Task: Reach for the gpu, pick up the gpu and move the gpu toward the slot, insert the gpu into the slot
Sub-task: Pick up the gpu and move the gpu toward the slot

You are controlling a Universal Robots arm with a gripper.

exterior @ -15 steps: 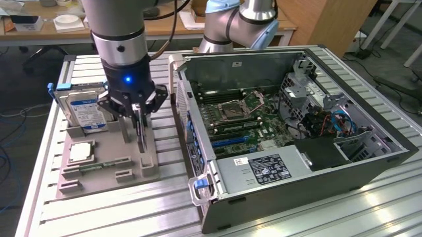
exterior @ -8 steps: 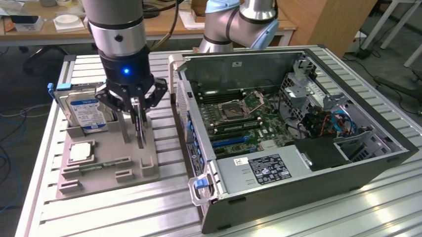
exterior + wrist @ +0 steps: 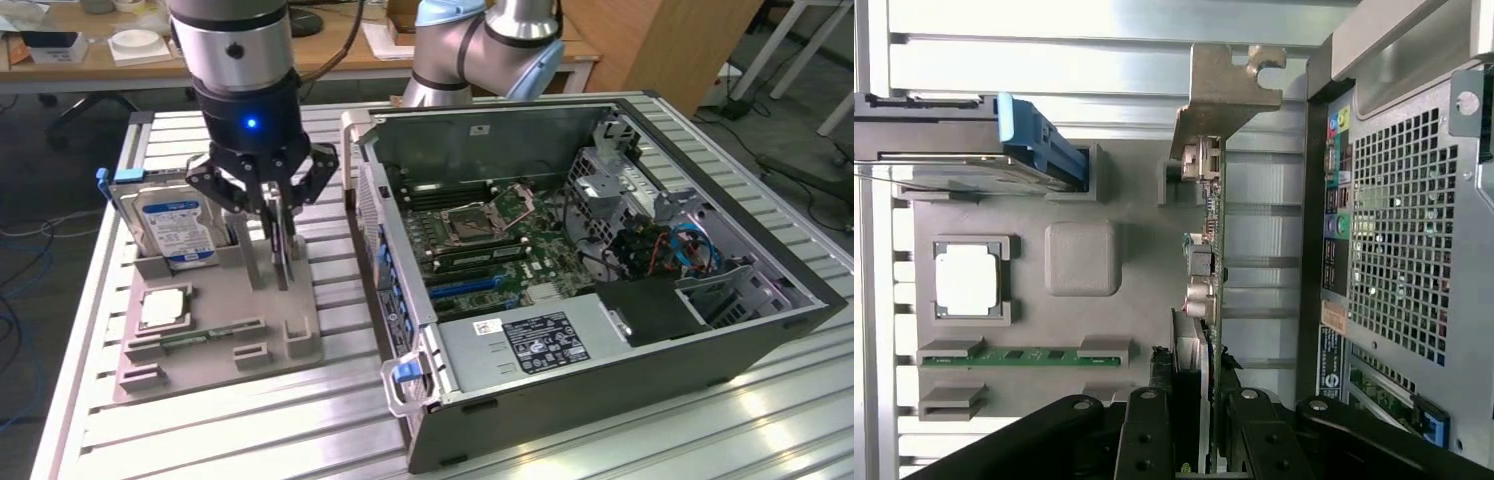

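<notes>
The gpu (image 3: 283, 258) is a thin dark card held on edge above the grey holder tray (image 3: 227, 300), at the exterior view's left of the open computer case (image 3: 747, 330). My gripper (image 3: 278, 236) points straight down over it, its two fingers pressed against the card's faces near the upper edge. In the wrist view the gpu (image 3: 1204, 250) is seen edge-on between the fingers, with its metal end bracket (image 3: 1222, 85) at the far end and my gripper (image 3: 1194, 360) shut on it. The card's lower edge hangs clear of the tray. The blue slot (image 3: 461, 285) lies on the motherboard inside the case.
A blue-labelled hard drive (image 3: 176, 230) stands at the tray's far end. A processor chip (image 3: 163, 308) and a green memory stick (image 3: 214, 333) lie in the tray. The case's rear wall (image 3: 1404, 250) rises close beside the card. Another robot arm (image 3: 481, 45) stands behind the case.
</notes>
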